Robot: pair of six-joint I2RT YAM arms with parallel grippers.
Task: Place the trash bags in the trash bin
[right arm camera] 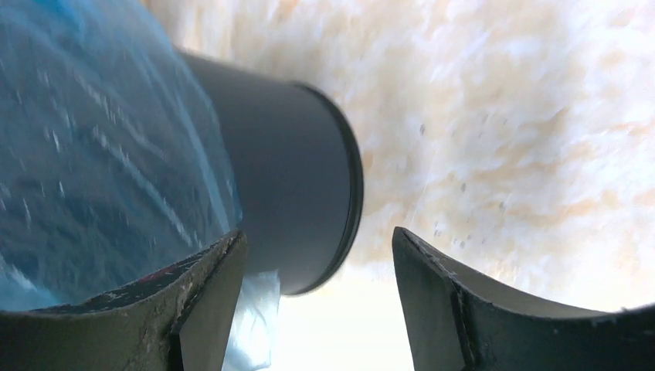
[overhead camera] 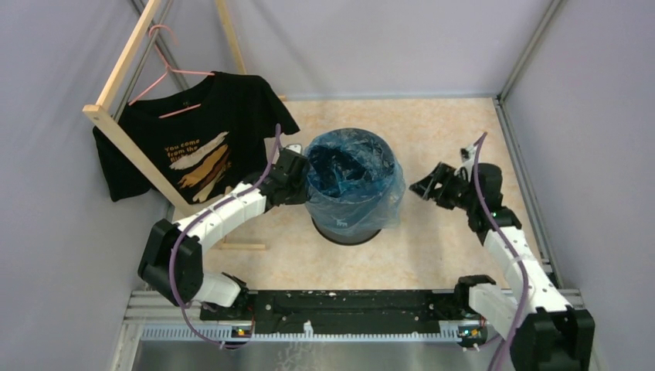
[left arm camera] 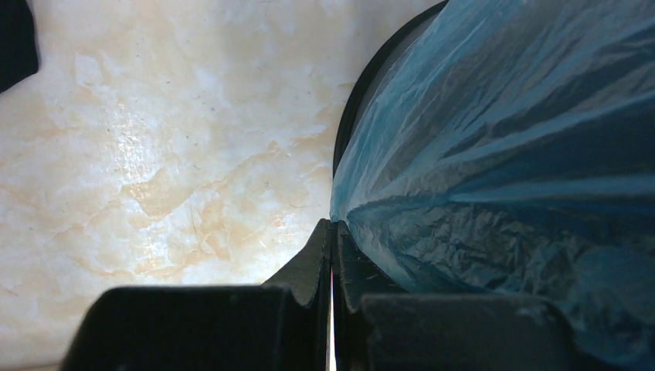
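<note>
The trash bin [overhead camera: 347, 228] stands in the middle of the table, dark and round. The light-blue trash bag [overhead camera: 351, 174] lines its mouth and hangs over the rim down its sides. My left gripper [overhead camera: 303, 175] is at the bin's left rim, shut on the bag's edge. In the left wrist view the closed fingertips [left arm camera: 333, 232] pinch the stretched bag [left arm camera: 502, 154] beside the bin's rim [left arm camera: 349, 124]. My right gripper [overhead camera: 422, 186] is open and empty, just right of the bin. The right wrist view shows it [right arm camera: 318, 251] facing the bin wall [right arm camera: 286, 178] and bag [right arm camera: 93, 154].
A black T-shirt [overhead camera: 197, 139] hangs on a pink hanger from a wooden rack [overhead camera: 123, 66] at the back left, close to my left arm. Enclosure walls and metal posts [overhead camera: 525, 54] bound the marbled tabletop [overhead camera: 432, 255].
</note>
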